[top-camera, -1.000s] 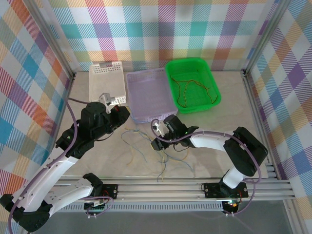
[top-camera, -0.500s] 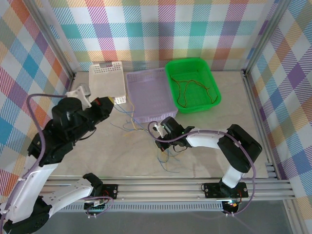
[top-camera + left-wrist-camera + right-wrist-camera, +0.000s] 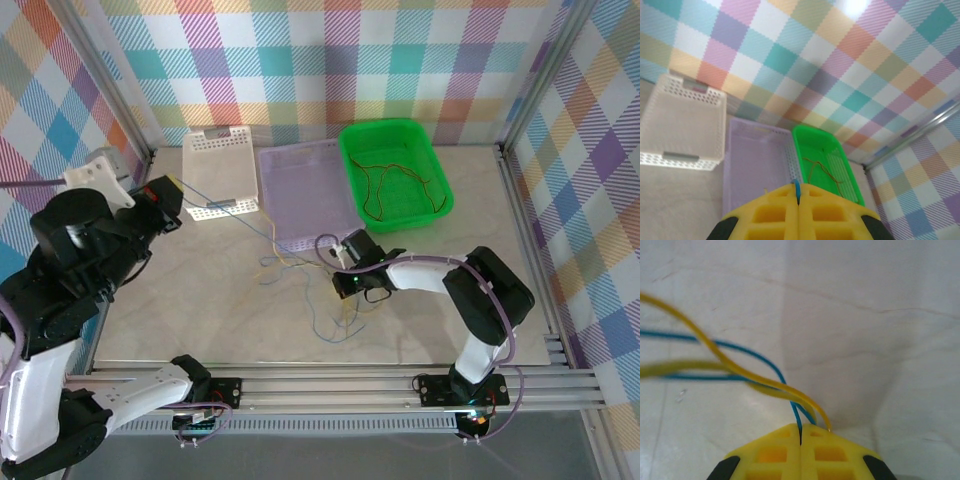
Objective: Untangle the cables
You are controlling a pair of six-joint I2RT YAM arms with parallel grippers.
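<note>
The left arm [image 3: 75,255] is reaching high and far out to its own side. The reason looks plain: the left gripper [image 3: 168,196], its yellow fingers [image 3: 770,215] pressed together, is pinching one blue wire [image 3: 240,222] and holding it taut. The strand is running in a straight line from the fingertips, past the front of the white basket [image 3: 215,170], down to the knot.

The right arm [image 3: 490,300] is lying low over the table and seems to be doing the opposite job. The right gripper [image 3: 800,434] is clamped tight on a blue strand and a yellow wire [image 3: 740,371] right at the surface, probably anchoring the bundle so a pull separates it rather than drags it along.

Three baskets are standing in a row at the back, likely as sorting bins. The green basket [image 3: 385,125] is already holding a red-orange cable [image 3: 385,185], and the purple basket [image 3: 305,195] is sitting between it and the white one.

The tangle of cables [image 3: 300,270], loose yellow and blue-grey loops, is lying just in front of the purple basket, between the two grippers.

The table [image 3: 200,300] is showing a pale, smooth, marbled top, so thin wires are likely sliding easily on it. Pastel checked walls [image 3: 320,60] are enclosing the space on three sides, and an aluminium frame [image 3: 400,385] is edging the near side.
</note>
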